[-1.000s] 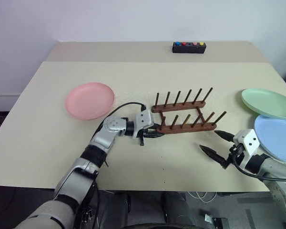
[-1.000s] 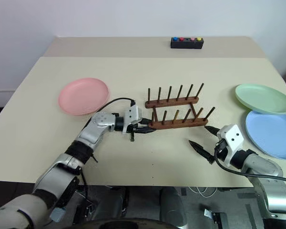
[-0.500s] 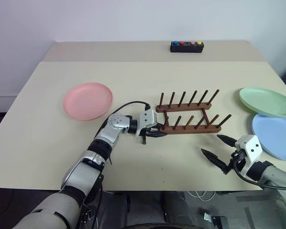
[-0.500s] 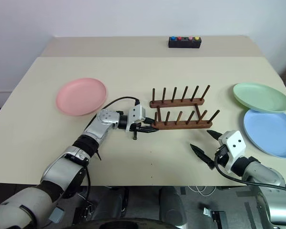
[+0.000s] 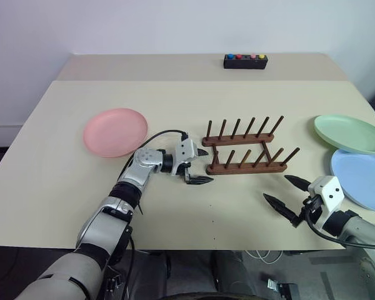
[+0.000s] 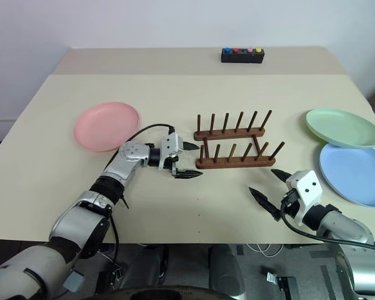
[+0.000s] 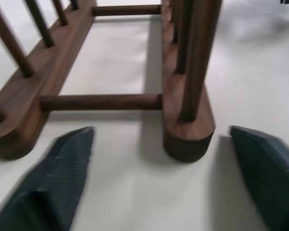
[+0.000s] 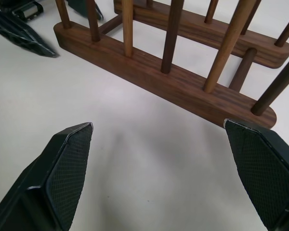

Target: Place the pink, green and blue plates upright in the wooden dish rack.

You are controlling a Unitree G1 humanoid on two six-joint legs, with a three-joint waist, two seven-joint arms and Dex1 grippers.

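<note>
Three plates lie flat on your desk (image 5: 62, 187), none in the wooden dish rack (image 5: 245, 155) yet. You have the pink plate (image 5: 115, 131) on the left side, well apart from the rack; the green plate (image 5: 350, 134) sits at the right edge, with the blue plate (image 5: 362, 181) just in front of it, the green rim overlapping the blue one. The rack stands empty near the middle, pegs upright. Your left gripper (image 5: 197, 166) sits at the rack's left end with its fingers spread wide, one fingertip either side of the near rail's end and touching nothing. Your right gripper (image 5: 286, 194) hovers in front of the rack's right end, fingers wide apart and empty. A small black button box (image 5: 245, 60) rests at the far edge.
</note>
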